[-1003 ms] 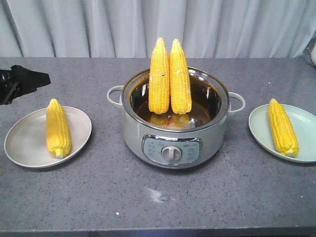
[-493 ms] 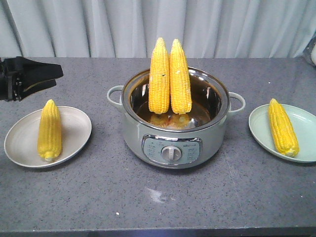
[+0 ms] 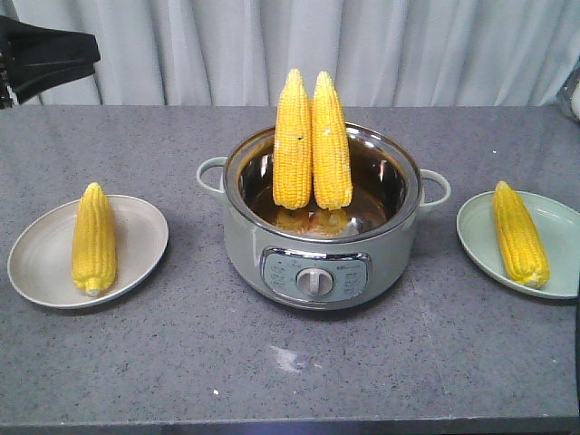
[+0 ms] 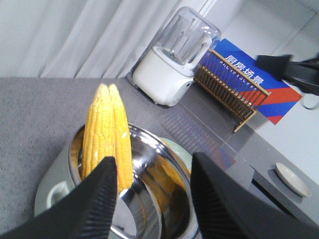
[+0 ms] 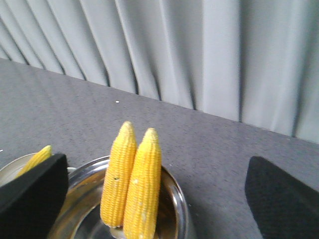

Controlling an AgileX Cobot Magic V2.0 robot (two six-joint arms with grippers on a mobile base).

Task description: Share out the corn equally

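**In the pot: two cobs left to share out**

On the counter (image 3: pixel 290 372) we see one cob per plate. The left-plate cob (image 3: pixel 94 238) lies lengthways on the beige left plate (image 3: pixel 145 227), and the right-plate cob (image 3: pixel 519 234) lies on the pale green right plate (image 3: pixel 562 227). The other two stand tips up in the pot (image 3: pixel 245 249), touching side by side and leaning on the back wall: left pot cob (image 3: pixel 292 140), right pot cob (image 3: pixel 332 142). We judge the task about half done, since each plate needs one more.

The left hand (image 4: pixel 154 196) is spread open with nothing in it, raised up and to the left of the pot. Its camera looks down on the upright pair. The right hand (image 5: pixel 155 169) is also wide open and empty, facing the pair with the curtain (image 5: pixel 199 59) behind.

Our read of the step in hand: the right hand goes for the right pot cob.
- Come down from above with the fingers (image 4: pixel 102 199) straddling that cob only, on its upper half, clear of the rim.
- The pair touch, so we'd enter from the outer side and avoid knocking the neighbour.
- Grip firmly, as the kernels are rounded and likely slick.
- Lift straight up until the butt clears the rim.
- Lay it parallel beside the plate's cob, not on top, or it may roll.

Corn look: all four cobs are husked and bright yellow, with tight straight kernel rows. They are fat at the butt and taper to a paler point. The left pot cob has a small dark speck around mid-height.
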